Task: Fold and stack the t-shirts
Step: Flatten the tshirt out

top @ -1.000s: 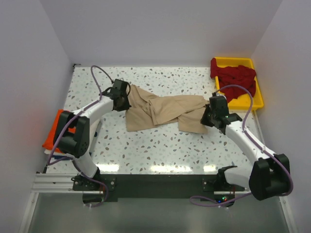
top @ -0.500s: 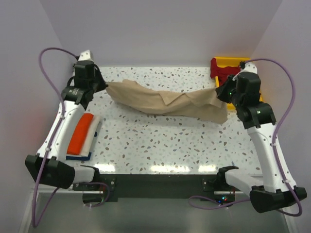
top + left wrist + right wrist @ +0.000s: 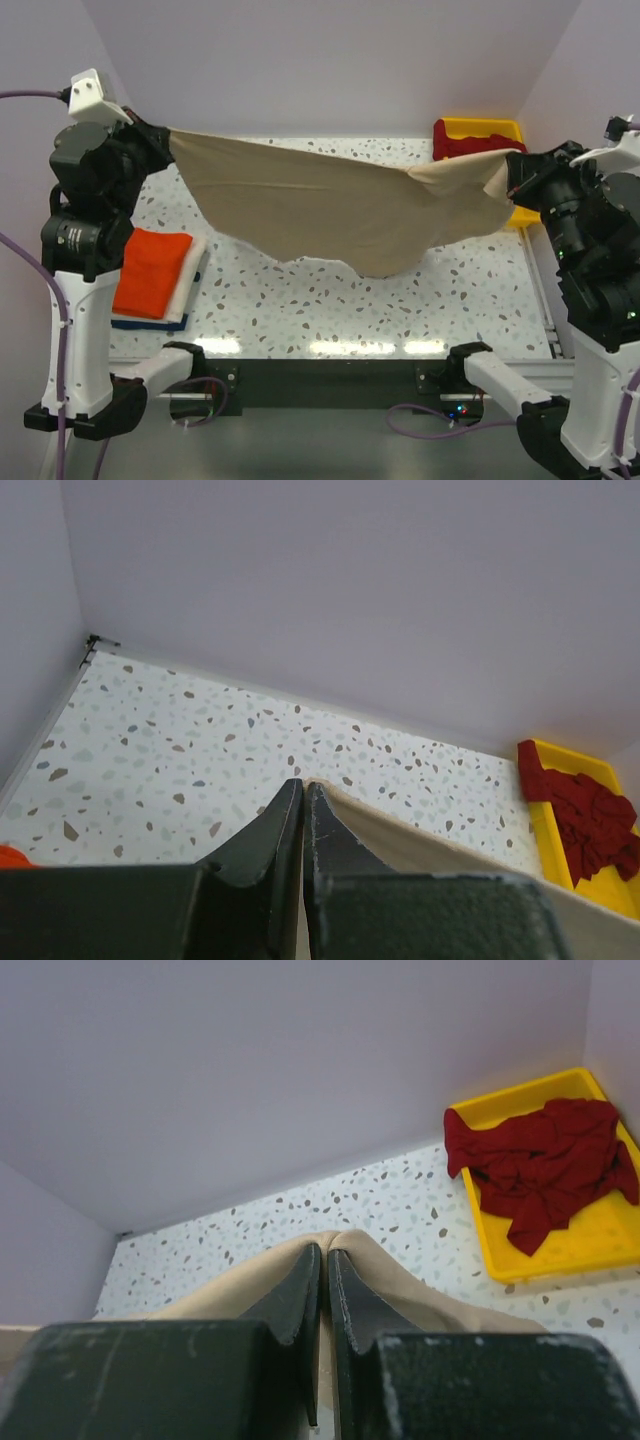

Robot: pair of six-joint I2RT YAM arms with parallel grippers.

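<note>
Where it spans the table (image 3: 330, 310), the beige shirt (image 3: 340, 210) hangs in the air, stretched between 2 raised arms and sagging in the middle. Red shirts (image 3: 545, 1165) lie heaped in the tray (image 3: 600, 1240) at far right. The orange shirt (image 3: 152, 272) lies folded on the stack at left. The left gripper (image 3: 303, 790) and right gripper (image 3: 325, 1260) each have their jaws pressed together, pinching 1 corner of the beige shirt. Risk noted: both holds take only a thin edge, so further outward pull could slip a corner free and drop the shirt crumpled.
</note>
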